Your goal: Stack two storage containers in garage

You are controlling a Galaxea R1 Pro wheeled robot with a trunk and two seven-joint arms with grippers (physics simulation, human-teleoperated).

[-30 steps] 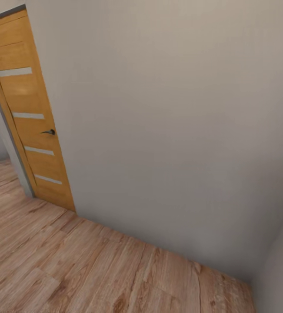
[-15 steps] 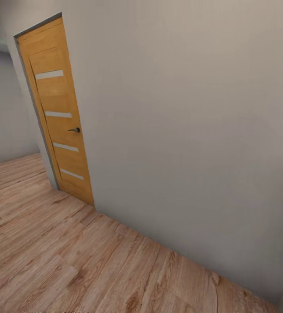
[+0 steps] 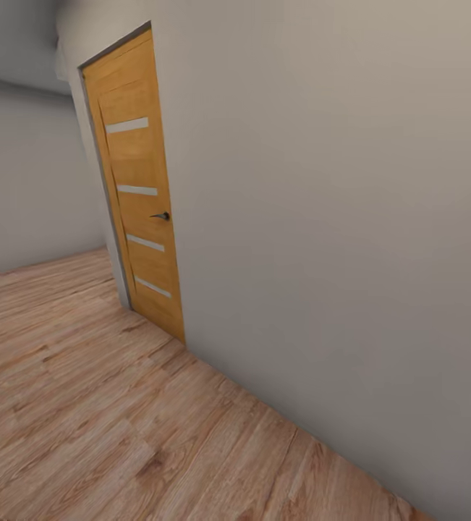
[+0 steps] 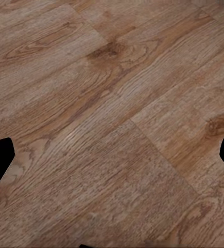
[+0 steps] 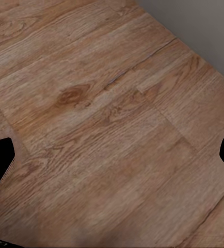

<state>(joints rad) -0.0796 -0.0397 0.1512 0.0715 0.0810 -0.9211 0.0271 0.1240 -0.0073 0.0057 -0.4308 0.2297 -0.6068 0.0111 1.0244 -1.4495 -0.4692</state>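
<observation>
Wood and painted plaster, mostly matt

The light brown wood plank floor [image 3: 83, 405] has a clear grain with darker knots and thin seams between the boards; its finish looks matt, with almost no shine, and the grain looks a little rough in the left wrist view [image 4: 112, 119] and the right wrist view [image 5: 101, 129]. The tall honey-orange wooden door [image 3: 139, 181] is smooth with a soft satin look, and it carries four narrow pale strips like frosted glass. Its small dark lever handle [image 3: 161, 215] looks like metal. The plain grey-white wall [image 3: 336, 217] is smooth and matt, like painted plaster.
</observation>
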